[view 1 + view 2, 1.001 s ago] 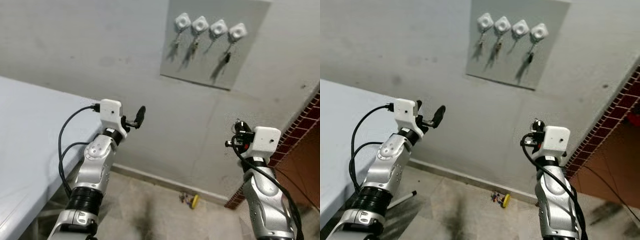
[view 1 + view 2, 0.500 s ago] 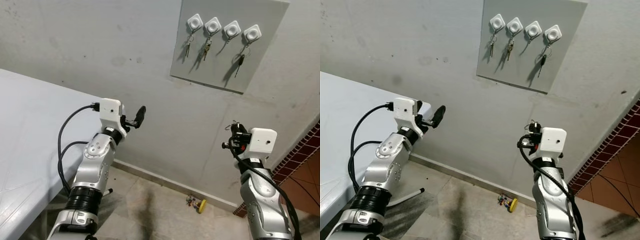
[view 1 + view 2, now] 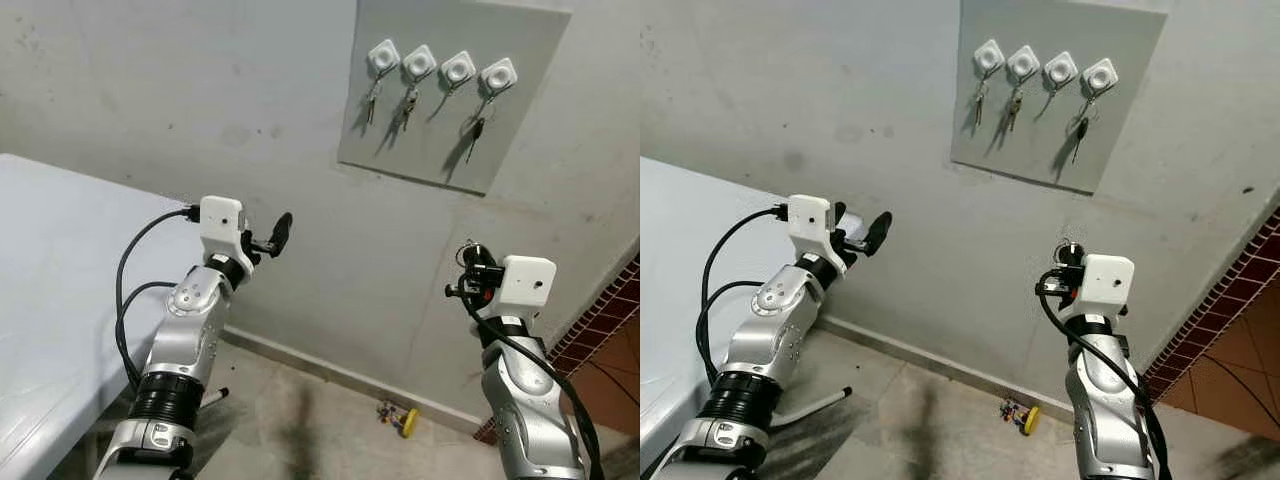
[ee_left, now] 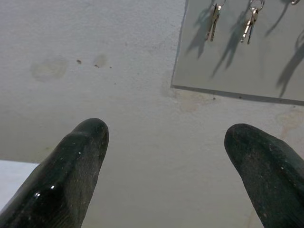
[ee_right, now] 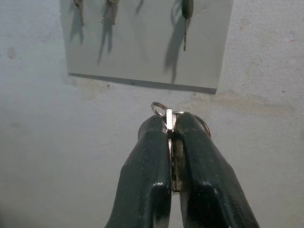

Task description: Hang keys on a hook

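Observation:
A grey panel [image 3: 455, 150] on the wall carries a row of white hooks [image 3: 458, 67]. Keys [image 3: 407, 105] hang from the two hooks on the left, and a dark-headed key [image 3: 478, 128] from the one on the right. The third hook has nothing on it. My right gripper [image 3: 470, 272] is raised below and to the right of the panel, shut on a silver key with its ring [image 5: 168, 118]. It is well short of the wall. My left gripper [image 3: 279, 232] is held up at the left, open, its fingertips [image 4: 90, 135] wide apart with nothing between them.
A pale blue table [image 3: 60, 260] stands at my left, its leg [image 3: 215, 397] on the floor. A small yellow object [image 3: 402, 418] lies at the foot of the wall. A red brick wall [image 3: 610, 310] borders the right side.
The view has shifted, so the panel sits differently in the picture. Both arms keep their pose, and the right gripper still holds the key.

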Available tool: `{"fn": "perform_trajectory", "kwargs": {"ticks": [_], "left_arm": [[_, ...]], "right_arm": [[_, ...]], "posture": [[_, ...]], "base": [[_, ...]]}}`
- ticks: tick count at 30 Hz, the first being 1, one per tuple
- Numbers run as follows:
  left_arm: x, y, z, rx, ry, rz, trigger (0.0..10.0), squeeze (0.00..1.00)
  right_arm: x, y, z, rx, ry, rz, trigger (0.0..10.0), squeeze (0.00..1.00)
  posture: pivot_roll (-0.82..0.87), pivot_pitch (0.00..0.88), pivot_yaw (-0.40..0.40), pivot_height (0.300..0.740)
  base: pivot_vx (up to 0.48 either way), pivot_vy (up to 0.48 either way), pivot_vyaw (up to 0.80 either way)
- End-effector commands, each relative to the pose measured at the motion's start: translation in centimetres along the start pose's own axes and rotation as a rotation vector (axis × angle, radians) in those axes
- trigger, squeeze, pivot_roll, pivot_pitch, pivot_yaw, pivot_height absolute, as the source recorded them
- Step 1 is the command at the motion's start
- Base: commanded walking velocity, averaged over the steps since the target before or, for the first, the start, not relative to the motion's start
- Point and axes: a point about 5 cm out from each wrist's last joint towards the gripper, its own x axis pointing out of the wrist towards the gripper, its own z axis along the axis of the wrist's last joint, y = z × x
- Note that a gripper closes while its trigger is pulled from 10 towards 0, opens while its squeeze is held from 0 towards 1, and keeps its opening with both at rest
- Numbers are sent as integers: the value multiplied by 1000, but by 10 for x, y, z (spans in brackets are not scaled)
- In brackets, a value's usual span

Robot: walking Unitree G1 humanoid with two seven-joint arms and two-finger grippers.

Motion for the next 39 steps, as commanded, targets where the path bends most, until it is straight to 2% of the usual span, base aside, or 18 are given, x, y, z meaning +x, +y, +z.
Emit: {"fn": "perform_trajectory", "kwargs": {"ticks": [1,7,11,13,23,26,27,32,39], "left_arm": [[0,2,4,19,-3,-2,10000,0],[0,2,4,21,-2,-5,10000,0],[0,2,4,23,0,-4,10000,0],[0,2,4,24,2,-6,10000,0],[-1,2,4,28,4,-8,10000,0],[-1,-3,7,22,-34,-24,10000,0],[-1,-4,8,53,-45,-9,10000,0],[-1,-4,9,60,-55,-6,10000,0],[2,-17,18,87,-90,-78,10000,0]], "right_arm": [[0,3,4,12,-16,9,10000,0],[1,2,0,29,14,-1,10000,0],[1,1,3,20,-13,-1,10000,0],[1,2,3,-1,-11,4,10000,0],[1,4,4,15,-18,9,10000,0],[0,4,3,12,-17,11,10000,0],[0,4,3,9,-17,12,10000,0],[0,3,3,8,-16,10,10000,0],[0,4,4,7,-13,36,10000,0]], "posture": [[-108,0,-48,740],[-107,0,-47,740],[-106,0,-49,740],[-106,0,-49,740],[-103,0,-49,740],[-103,0,-49,740],[-103,0,-49,740],[-103,0,-49,740],[-109,4,-46,740]], "base": [[424,0,0],[424,0,-371],[420,0,-573],[424,0,0],[408,0,0],[0,0,0],[0,0,0],[0,0,0],[0,0,0]]}}
